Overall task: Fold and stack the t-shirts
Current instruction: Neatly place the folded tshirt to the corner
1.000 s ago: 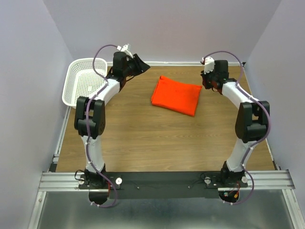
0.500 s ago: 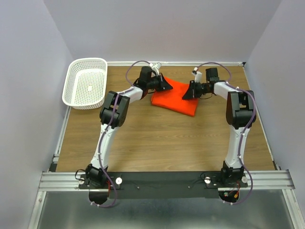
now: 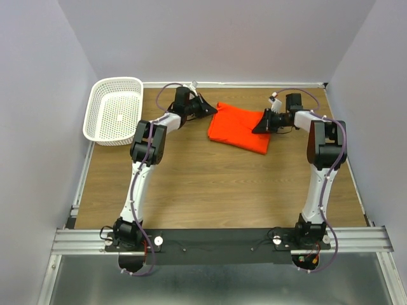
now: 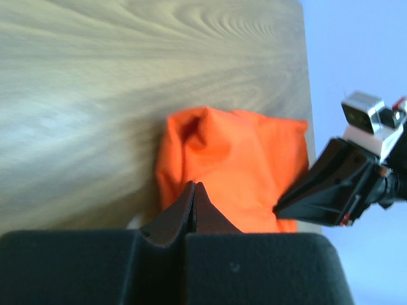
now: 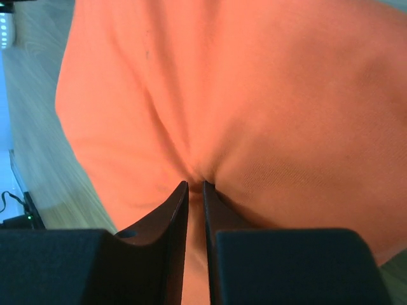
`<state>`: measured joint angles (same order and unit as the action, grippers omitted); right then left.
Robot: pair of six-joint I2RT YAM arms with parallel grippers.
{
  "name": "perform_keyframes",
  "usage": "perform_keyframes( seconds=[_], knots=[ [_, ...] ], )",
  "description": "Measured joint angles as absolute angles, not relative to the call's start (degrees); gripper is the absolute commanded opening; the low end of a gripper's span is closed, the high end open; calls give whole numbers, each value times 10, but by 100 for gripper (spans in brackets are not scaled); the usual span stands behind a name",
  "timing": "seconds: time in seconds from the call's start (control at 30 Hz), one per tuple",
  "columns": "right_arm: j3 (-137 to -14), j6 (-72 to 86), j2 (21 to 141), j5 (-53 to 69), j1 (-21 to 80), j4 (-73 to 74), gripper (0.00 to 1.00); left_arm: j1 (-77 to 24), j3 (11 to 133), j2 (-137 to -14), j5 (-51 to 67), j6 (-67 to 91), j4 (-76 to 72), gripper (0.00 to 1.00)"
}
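**Both arms down at the t-shirt [image 3: 240, 130], and the fold is at stake**

Since a second ago, both of my arms have come down low over the worktop [image 3: 191, 184]. In the last half second the folded orange-red t-shirt has slid a little toward my right side. It lies on the far half of the worktop, well apart from the white perforated basket [image 3: 92, 114] at the far left.

My right jaws sit at the t-shirt's right edge, nearly closed. My wrist view shows cloth puckering into the tips, so I judge they are gripping a pinch of the t-shirt. My left jaws are pressed fully together at its far-left corner. Their tips overlap its edge in my wrist view, but I cannot tell whether any cloth is caught between them.

That doubt is my main worry. If my left jaws closed on nothing and I lift or drag, the whole bundle hangs from my right pinch alone. It would then swing, sag and fall open.

The right pinch also looks shallow. It may hold only the top layer, so pulling would peel that layer off and undo the fold rather than move the t-shirt as one piece.

If both jaws do hold and I draw them apart unevenly, the cloth could stretch askew or slip from the weaker grip. A low drag could also catch the underside on the worktop and bunch the t-shirt
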<state>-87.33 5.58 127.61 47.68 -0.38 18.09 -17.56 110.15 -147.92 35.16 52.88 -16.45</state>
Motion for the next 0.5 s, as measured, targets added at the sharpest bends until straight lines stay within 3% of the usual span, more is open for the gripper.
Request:
perform_keyframes(
  seconds=[0.33, 0.5],
  knots=[
    [-869, 48, 1269, 489, -20, 200, 37, -169, 1166, -1506, 332, 536, -99, 0],
    [-898, -11, 1243, 466, -28, 271, 51, -163, 1146, -1488, 317, 506, -96, 0]
  ],
)
